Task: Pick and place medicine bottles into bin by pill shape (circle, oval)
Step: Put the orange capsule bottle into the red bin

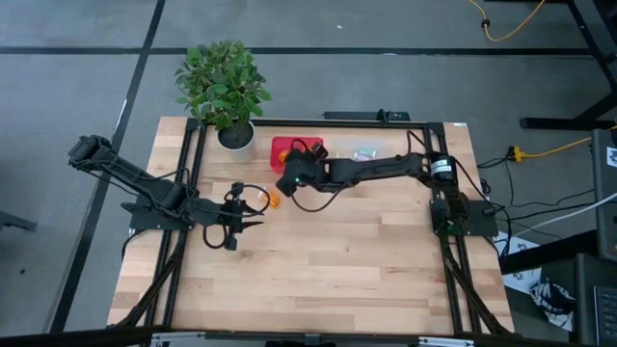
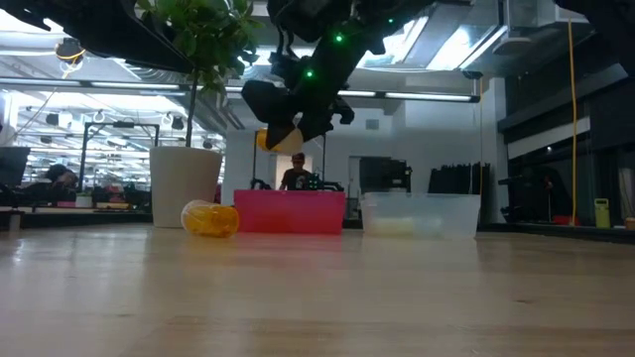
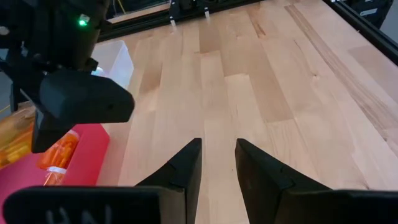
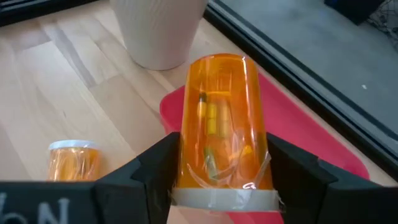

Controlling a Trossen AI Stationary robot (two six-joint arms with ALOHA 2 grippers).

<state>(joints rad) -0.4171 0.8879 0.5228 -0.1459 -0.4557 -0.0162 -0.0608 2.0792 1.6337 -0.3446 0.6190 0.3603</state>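
Wooden table (image 1: 318, 260): plant pot (image 1: 236, 138), red bin (image 1: 286, 150) and clear bin (image 1: 365, 152) along the far edge. Right hand (image 4: 221, 168) raised near the red bin, clamped across an orange bottle (image 4: 222, 124), pills visible inside. Left hand (image 3: 217, 163) raised over the table's left half, fingers slightly apart, empty. Second orange bottle (image 1: 273, 200) lying loose between the hands. Probably light, stiff, smooth plastic; liable to roll or slip. Best gripped across mid-barrel, not the cap.
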